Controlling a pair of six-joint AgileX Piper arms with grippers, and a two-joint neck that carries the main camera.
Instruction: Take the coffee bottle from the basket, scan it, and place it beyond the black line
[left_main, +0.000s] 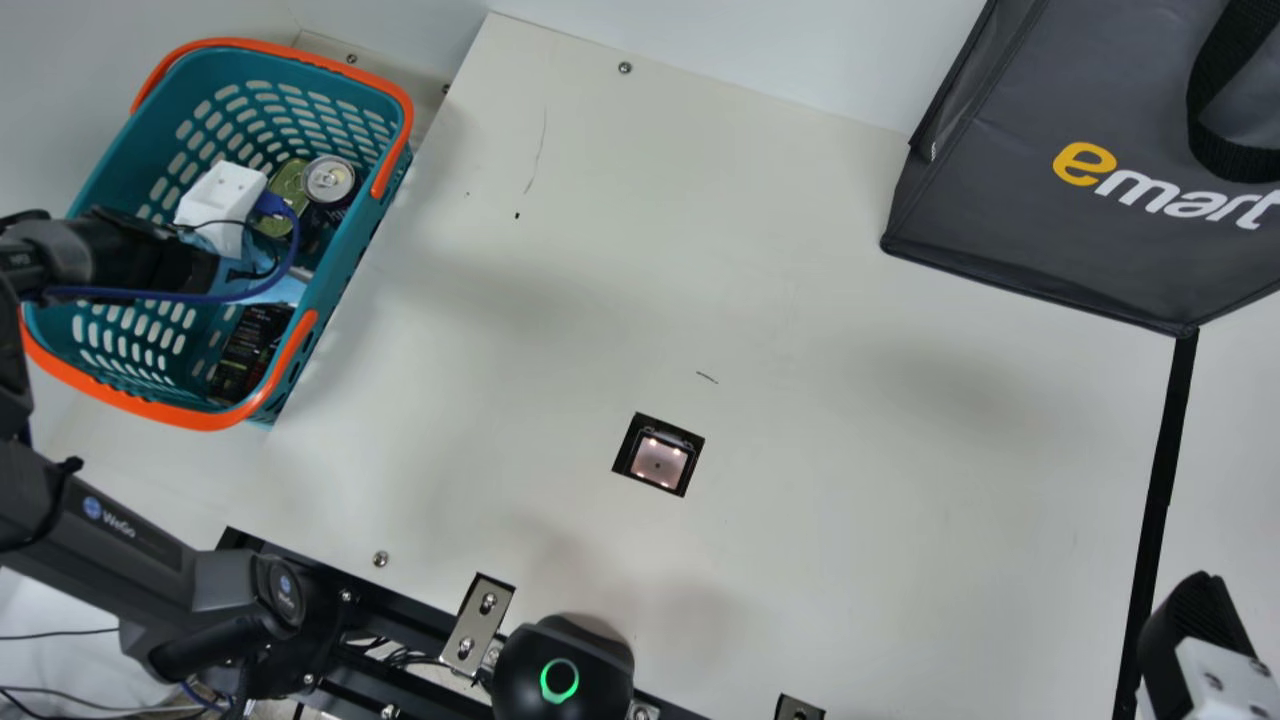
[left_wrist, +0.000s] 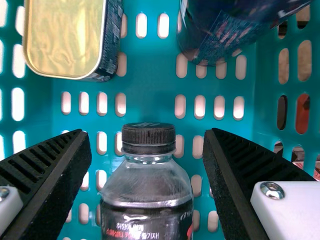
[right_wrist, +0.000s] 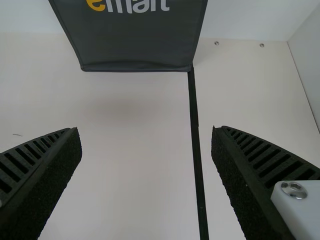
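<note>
Left fingers (left_main: 220, 195) hang spread and released, the coffee bottle (left_wrist: 149, 185) between them in the basket (left_main: 350, 255).

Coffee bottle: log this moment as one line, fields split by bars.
coffee bottle: in basket | left hand: open, not gripping bottle | right hand: open, empty | scan: pending | placement beyond black line: pending

Main view downward from above, left wrist view close into shared basket (left_main: 347, 262), right farther back, toward shared bag (left_main: 1000, 215)
</note>
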